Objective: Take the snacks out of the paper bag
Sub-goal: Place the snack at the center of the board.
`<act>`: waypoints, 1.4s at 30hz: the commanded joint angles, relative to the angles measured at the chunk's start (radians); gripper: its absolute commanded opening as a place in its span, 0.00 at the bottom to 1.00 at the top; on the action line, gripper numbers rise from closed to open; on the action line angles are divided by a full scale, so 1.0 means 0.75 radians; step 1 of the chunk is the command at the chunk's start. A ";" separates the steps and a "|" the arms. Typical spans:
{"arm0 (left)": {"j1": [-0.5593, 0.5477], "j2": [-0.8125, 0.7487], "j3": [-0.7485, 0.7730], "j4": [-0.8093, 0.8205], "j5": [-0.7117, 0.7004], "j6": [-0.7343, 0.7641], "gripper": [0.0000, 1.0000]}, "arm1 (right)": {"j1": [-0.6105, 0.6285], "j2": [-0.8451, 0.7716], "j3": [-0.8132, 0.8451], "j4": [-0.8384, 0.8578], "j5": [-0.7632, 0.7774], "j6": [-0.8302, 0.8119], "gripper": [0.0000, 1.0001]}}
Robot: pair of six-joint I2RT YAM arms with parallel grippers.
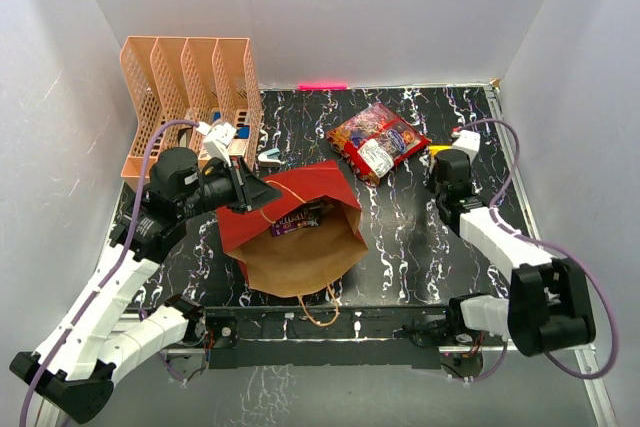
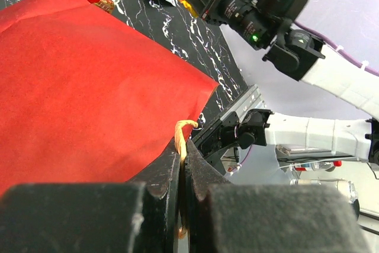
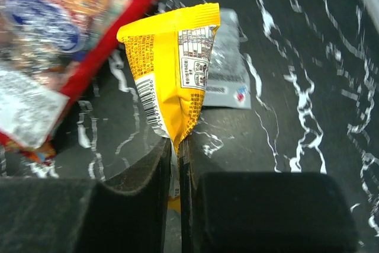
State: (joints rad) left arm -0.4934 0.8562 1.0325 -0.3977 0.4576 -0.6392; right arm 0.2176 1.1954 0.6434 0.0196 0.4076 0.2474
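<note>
The paper bag [image 1: 310, 184] lies on its side on the black marbled surface [image 1: 405, 247]. It is matte red outside and brown kraft within. Its mouth gapes toward the arms' bases and its closed end points to the far side, so its long axis runs near to far. A purple packet [image 1: 297, 219] sits just inside the mouth.

The left gripper [image 2: 183, 164] is clenched on a twisted tan handle [image 2: 180, 137], and the bag's red panel spreads out ahead of its fingertips and off to one side. The right gripper [image 3: 176, 152] is pinched tight on the bottom corner of a yellow packet [image 3: 174, 63]. The packet stands up from the fingertips, its long axis in line with them, crimped top edge pointing away and barcode side showing.

Just beyond it a silver packet [image 3: 230, 69] lies flat on the surface. Off to the side of the fingers rests the large red candy bag [image 3: 47, 45], with its clear window and white label.
</note>
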 commanded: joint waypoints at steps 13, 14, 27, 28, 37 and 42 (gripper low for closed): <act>-0.005 -0.019 0.011 0.017 0.020 -0.003 0.00 | -0.267 0.359 -0.018 0.068 -0.244 0.423 0.08; -0.005 -0.020 0.009 0.018 0.021 -0.004 0.00 | -0.268 0.350 -0.022 0.064 -0.245 0.424 0.08; -0.005 -0.041 -0.002 0.036 0.038 -0.009 0.00 | -0.272 -0.003 -0.054 -0.120 -0.218 0.352 0.81; -0.005 -0.046 -0.005 0.041 0.039 -0.012 0.00 | -0.272 -0.037 -0.033 -0.157 -0.249 0.340 0.87; -0.005 -0.044 -0.022 0.070 0.043 -0.016 0.00 | -0.271 -0.300 0.057 -0.162 -1.050 0.246 0.98; -0.005 -0.038 -0.019 0.071 0.047 -0.013 0.00 | -0.232 -0.471 -0.044 0.222 -1.419 0.435 0.98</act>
State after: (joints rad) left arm -0.4934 0.8379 1.0149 -0.3664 0.4793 -0.6487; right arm 0.0208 0.9161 0.6350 -0.0731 -0.3565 0.4801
